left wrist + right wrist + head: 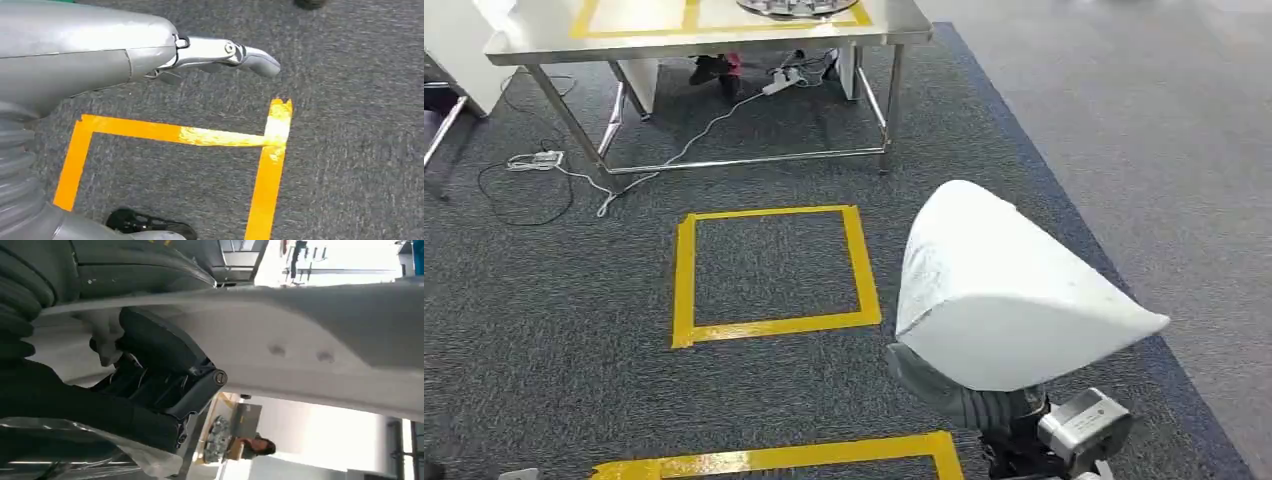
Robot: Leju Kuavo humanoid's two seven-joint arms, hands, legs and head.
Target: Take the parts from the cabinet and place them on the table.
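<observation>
Gripping from underneath, the right hand [969,400] holds a large white part [1009,290] low at the right of the head view, above the dark grey carpet [544,300]. In the right wrist view its dark fingers [165,375] press against the part's pale underside [310,355], which bears two shallow dimples. The left hand [220,52] hangs over the carpet with nothing in it, one metal finger stretched out straight; how the rest of it lies I cannot tell. Below that hand lies a corner of yellow tape [270,140]. Left of the part on the floor sits a yellow tape square [774,275], and a second strip [774,458] runs nearer the robot. Farther on stands the steel counter [514,45], marked with yellow tape, a round metal object [799,8] on top of it. White cables [674,150] trail beneath it.
</observation>
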